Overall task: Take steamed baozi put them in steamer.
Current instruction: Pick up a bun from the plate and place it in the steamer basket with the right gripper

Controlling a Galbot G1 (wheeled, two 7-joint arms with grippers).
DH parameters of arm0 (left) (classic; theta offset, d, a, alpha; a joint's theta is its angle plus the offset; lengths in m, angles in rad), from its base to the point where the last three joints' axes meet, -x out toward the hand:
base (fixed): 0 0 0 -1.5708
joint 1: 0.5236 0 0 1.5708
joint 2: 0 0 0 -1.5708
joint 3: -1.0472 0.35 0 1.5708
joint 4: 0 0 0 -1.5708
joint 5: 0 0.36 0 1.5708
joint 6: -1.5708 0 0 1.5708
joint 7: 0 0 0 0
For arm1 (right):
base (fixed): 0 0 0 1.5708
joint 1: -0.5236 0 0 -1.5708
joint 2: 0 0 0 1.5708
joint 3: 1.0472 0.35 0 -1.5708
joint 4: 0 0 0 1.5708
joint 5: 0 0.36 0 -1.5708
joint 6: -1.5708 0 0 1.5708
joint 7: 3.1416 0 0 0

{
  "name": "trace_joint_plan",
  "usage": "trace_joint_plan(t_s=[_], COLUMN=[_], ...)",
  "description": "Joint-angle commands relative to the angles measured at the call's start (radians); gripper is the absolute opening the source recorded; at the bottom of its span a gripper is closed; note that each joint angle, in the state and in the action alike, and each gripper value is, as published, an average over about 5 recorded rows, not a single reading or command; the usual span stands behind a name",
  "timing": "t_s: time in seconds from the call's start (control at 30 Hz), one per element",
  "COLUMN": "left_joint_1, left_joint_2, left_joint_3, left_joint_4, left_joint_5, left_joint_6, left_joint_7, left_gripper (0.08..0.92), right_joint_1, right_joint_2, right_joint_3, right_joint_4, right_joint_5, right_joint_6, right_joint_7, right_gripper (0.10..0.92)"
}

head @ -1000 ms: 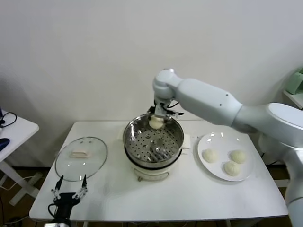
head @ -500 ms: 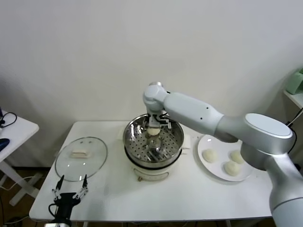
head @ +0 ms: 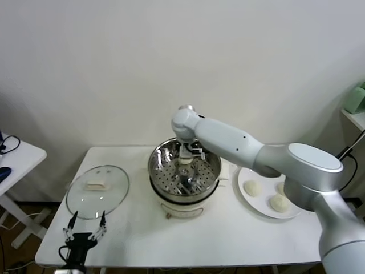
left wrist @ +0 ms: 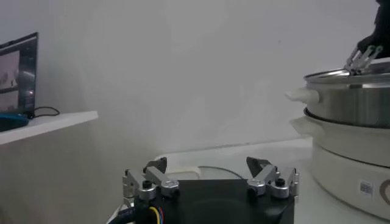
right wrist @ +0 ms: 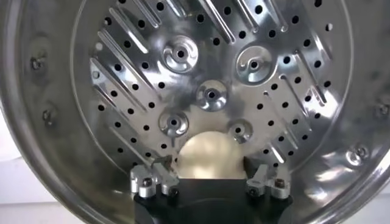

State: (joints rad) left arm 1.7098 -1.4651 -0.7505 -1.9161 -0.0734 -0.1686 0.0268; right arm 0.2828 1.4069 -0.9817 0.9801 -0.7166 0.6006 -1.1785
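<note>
**Q:** Where are the steamed baozi located?

**A:** One baozi (right wrist: 211, 155) is seen on the perforated tray (right wrist: 210, 73) inside the steamer (head: 185, 174), toward its rear side; in the head view it is shown at (head: 185, 160), directly under the right claw. Three further baozi (head: 252, 187) are laid on a white plate (head: 246, 202), which is set on the counter (head: 228, 234) just beside the steamer, on the robot's right.

**Q:** How is the right claw (right wrist: 210, 176) posed?

**A:** It is lowered into the pot from above, with the arm reaching across from the right. Its fingers (right wrist: 151, 178) are spread apart, one on each side of the baozi in the right wrist view; whether the pads are touching the dough cannot be told. The bun is shown resting on the tray between them.

**Q:** And the left claw (head: 83, 233)?

**A:** It is parked low at the front left edge of the counter, well apart from the steamer, with its fingers (left wrist: 149, 179) spread wide and nothing between them.

**Q:** What else is carried by the counter?

**A:** A round glass lid (head: 97, 191) with a pale knob is laid flat on the robot's left of the steamer, just behind the left claw. A second small table (head: 17, 157) is visible farther left.
</note>
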Motion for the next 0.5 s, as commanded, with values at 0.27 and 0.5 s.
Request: trace_joint_plan(t_s=[0.27, 0.5], left_joint_1=[-0.002, -0.009], left_joint_2=[-0.001, 0.001], left_joint_3=[0.000, 0.007], left_joint_4=[-0.002, 0.003], left_joint_5=[-0.001, 0.001], left_joint_6=[0.002, 0.003], left_joint_7=[-0.001, -0.001], left_gripper=[0.823, 0.823], right_joint_1=[0.154, 0.270], right_joint_2=[-0.137, -0.321], right_joint_3=[-0.050, -0.134], right_joint_4=[0.155, 0.176], right_joint_5=[0.297, 0.624], right_joint_6=[-0.063, -0.241], right_joint_7=[-0.061, -0.046], right_gripper=[0.823, 0.823])
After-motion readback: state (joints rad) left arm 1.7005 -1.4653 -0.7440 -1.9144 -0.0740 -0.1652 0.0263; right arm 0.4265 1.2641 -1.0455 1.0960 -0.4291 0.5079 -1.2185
